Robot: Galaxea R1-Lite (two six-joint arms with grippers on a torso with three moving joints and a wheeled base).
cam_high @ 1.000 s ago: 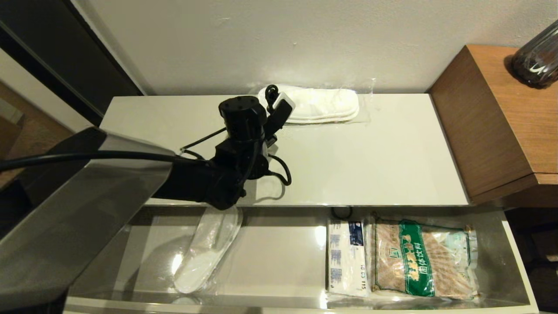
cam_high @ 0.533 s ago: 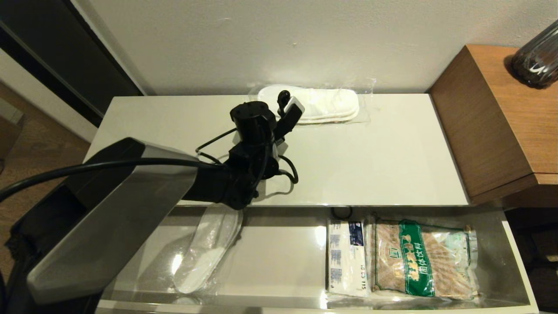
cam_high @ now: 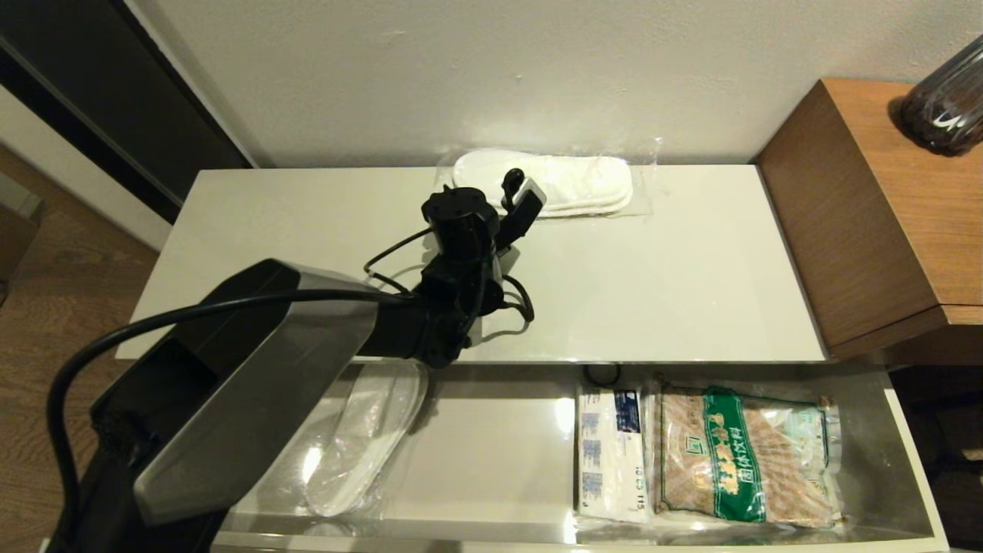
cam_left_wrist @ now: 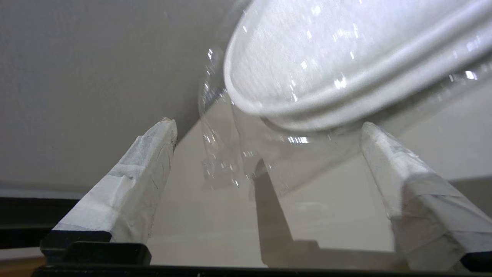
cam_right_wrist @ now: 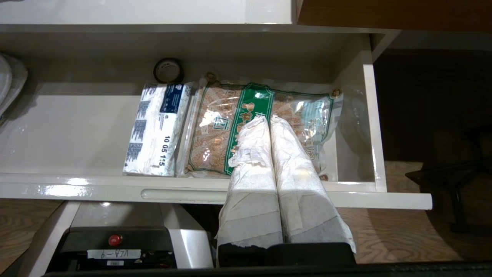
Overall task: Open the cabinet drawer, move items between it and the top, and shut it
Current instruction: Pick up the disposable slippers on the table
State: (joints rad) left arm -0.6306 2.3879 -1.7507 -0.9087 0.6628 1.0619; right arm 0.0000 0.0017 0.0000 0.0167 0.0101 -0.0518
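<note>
The drawer (cam_high: 906, 430) is pulled out, below the front edge of the top (cam_high: 676, 292). One bagged slippers pair (cam_high: 568, 183) lies on the top, at the back by the wall. The left end effector (cam_left_wrist: 269, 138) is right in front of that pair, low over the top. Its two taped fingers (cam_left_wrist: 142, 169) are spread wide, with nothing between them. The rounded end of the slippers and the loose end of the clear bag sit just ahead of the gap. I cannot tell if a finger touches the bag.

A second bagged slippers pair (cam_high: 369, 438) lies in the drawer, below the left arm and closer to the robot than the left end effector. It lies at a slant, and the arm hides part of it.

Far to the right of the left end effector, also in the drawer, are the tissue pack (cam_high: 610, 453) and the sachet bag (cam_high: 741, 457). They lie side by side and touch. The tissue pack is the one nearer the slippers in the drawer. A small dark ring (cam_high: 603, 375) sits behind the tissue pack, at the back of the drawer.

The right end effector (cam_right_wrist: 269, 123) hangs in front of the drawer, over the sachet bag as its own camera sees it. Its fingers are pressed together and hold nothing.

To the right of the top stands a brown wood unit (cam_high: 883, 215) with a dark bottle (cam_high: 948, 104) on it.
</note>
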